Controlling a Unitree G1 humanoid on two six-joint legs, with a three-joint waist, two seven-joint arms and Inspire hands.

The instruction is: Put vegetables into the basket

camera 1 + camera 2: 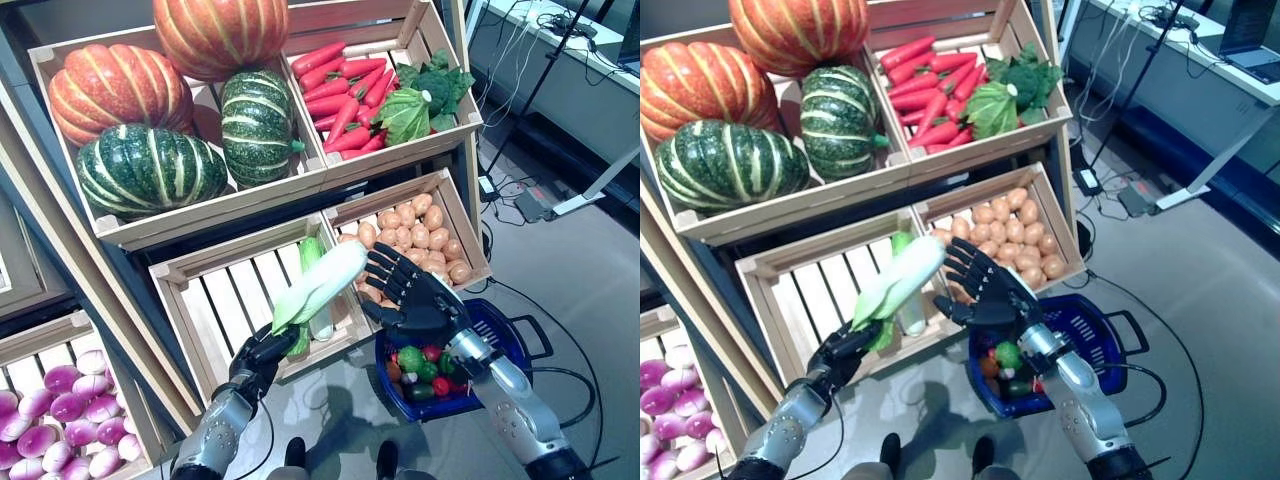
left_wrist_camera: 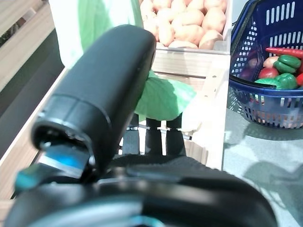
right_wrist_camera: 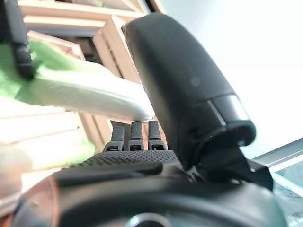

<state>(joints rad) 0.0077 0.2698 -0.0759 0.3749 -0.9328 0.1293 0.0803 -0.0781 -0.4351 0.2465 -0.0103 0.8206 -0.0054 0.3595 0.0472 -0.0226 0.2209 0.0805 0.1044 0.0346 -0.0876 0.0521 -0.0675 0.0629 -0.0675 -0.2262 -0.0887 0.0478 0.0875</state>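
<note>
Fingers (image 1: 262,352) of the left hand (image 1: 255,362) clenched round the leafy end of a pale cabbage (image 1: 322,285); right hand (image 1: 415,300) spread and empty beside its tip.

Largest to smallest: the slatted crate (image 1: 215,300) lies under the cabbage, which is held aloft and tilted; the blue basket (image 1: 500,335), already holding small vegetables, sits on the floor under the right forearm. A sound handover would need the right hand to close on the pale end before the left lets go.
</note>
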